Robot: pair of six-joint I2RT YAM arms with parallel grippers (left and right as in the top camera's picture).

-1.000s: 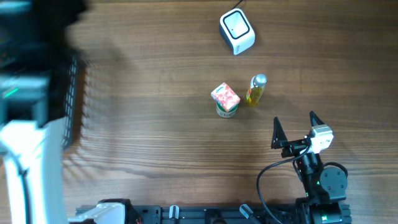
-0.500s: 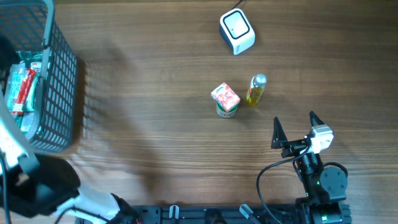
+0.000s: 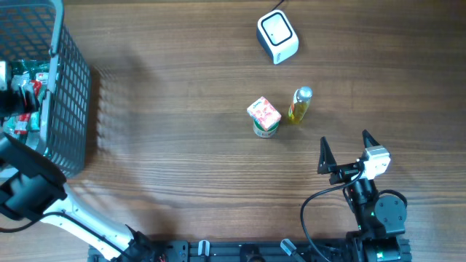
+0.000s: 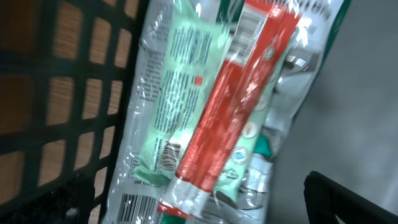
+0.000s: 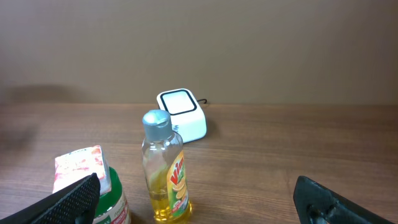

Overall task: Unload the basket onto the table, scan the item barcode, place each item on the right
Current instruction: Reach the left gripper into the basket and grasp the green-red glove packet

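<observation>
Diagonally, the red packet [image 4: 242, 106] lies in the basket [image 4: 81, 93] (left gripper [image 4: 205, 200] and right gripper [image 3: 344, 140] both splayed).

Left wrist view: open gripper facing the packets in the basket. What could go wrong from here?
The red packet lies over the green packet, so the left gripper may pinch both, or slip on the glossy film. The basket mesh is close; a finger could snag it. The scanner sits far across the table, past the bottle and carton, which a carried packet might tip.
</observation>
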